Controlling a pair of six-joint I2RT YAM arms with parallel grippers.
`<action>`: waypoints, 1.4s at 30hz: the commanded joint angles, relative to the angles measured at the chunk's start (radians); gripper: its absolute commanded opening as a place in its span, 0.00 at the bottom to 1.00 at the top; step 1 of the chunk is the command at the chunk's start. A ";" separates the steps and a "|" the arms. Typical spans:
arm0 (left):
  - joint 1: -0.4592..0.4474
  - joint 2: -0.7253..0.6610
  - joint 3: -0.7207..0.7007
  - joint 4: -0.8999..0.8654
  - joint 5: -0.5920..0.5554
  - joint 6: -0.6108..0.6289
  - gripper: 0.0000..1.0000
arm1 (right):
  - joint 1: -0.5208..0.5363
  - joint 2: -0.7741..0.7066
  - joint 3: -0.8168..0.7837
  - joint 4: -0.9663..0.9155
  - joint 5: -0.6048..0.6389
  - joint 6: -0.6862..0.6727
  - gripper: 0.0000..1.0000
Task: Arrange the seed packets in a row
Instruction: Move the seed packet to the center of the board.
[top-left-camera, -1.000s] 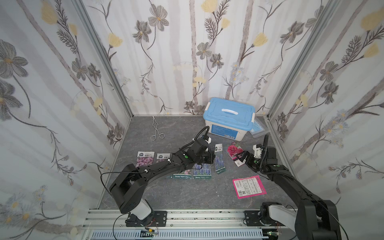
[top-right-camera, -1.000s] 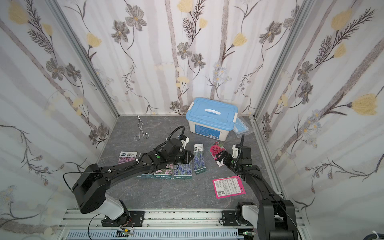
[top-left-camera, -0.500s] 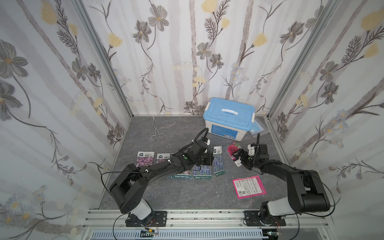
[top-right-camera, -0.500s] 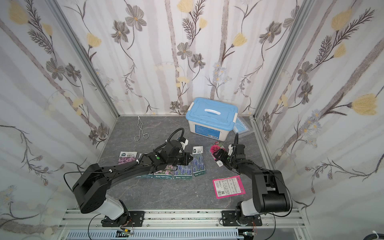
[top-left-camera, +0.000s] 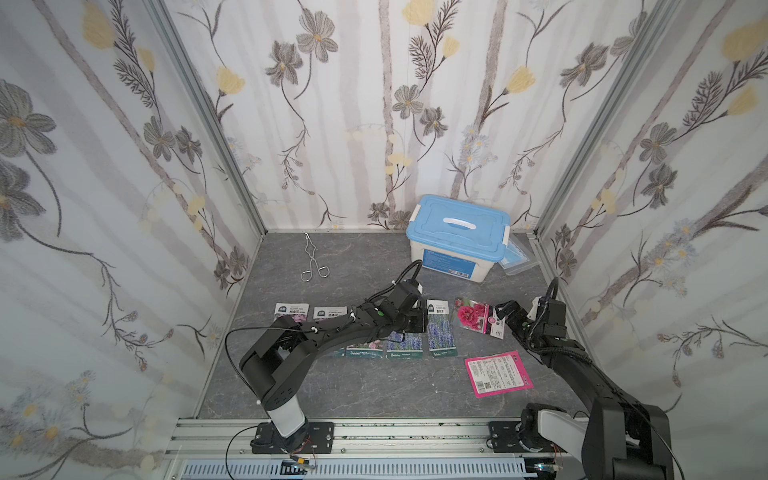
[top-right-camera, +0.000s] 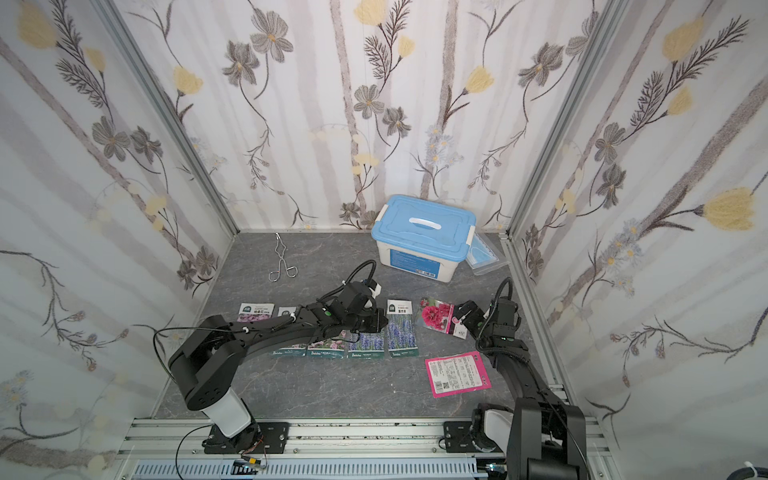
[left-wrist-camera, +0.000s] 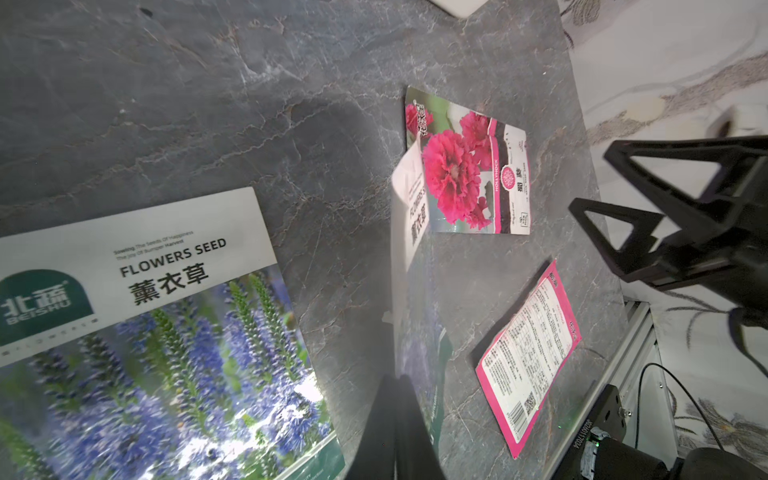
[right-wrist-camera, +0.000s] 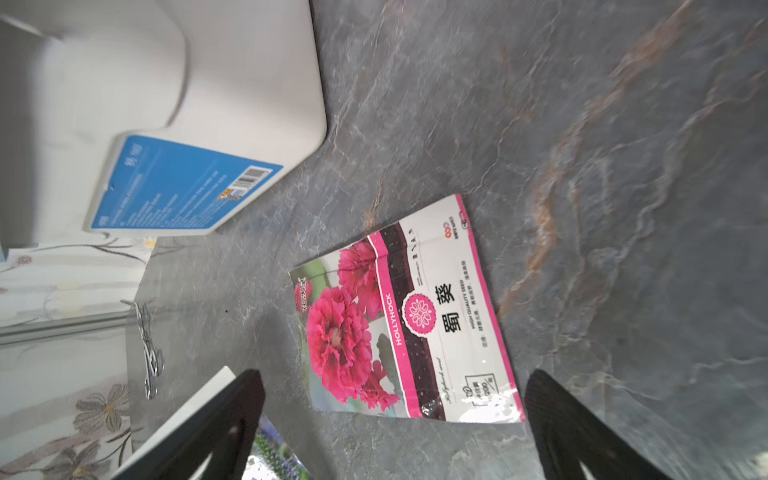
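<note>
Pink, print side up: one packet (top-left-camera: 498, 375) lies nearest me, alone. Beyond it, four packets (top-left-camera: 405, 345) sit edge to edge in a row. My left gripper (top-left-camera: 417, 323) is pressed tight together at the edge of the rightmost lavender packet (top-left-camera: 442, 332); I cannot tell if it really pinches it. My right gripper (top-left-camera: 508, 314) gapes wide, empty, just beside the tilted magenta-flower packet (top-left-camera: 473, 313). Farthest: tongs (top-left-camera: 312, 259), blue-lidded box (top-left-camera: 459, 232).

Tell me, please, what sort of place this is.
Probably a robot test booth: two robot arms on an aluminium rail, floral wallpaper panels enclosing the tabletop, seed packets laid out.
</note>
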 joint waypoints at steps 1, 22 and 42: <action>0.001 0.035 0.023 0.033 0.026 -0.002 0.00 | -0.005 -0.064 0.008 -0.051 0.030 -0.017 1.00; 0.011 0.016 0.021 -0.057 -0.040 0.018 0.00 | 0.324 0.479 0.267 0.171 -0.218 -0.053 1.00; 0.015 0.095 0.084 -0.101 -0.022 0.031 0.00 | 0.076 0.347 0.128 0.097 -0.092 -0.065 1.00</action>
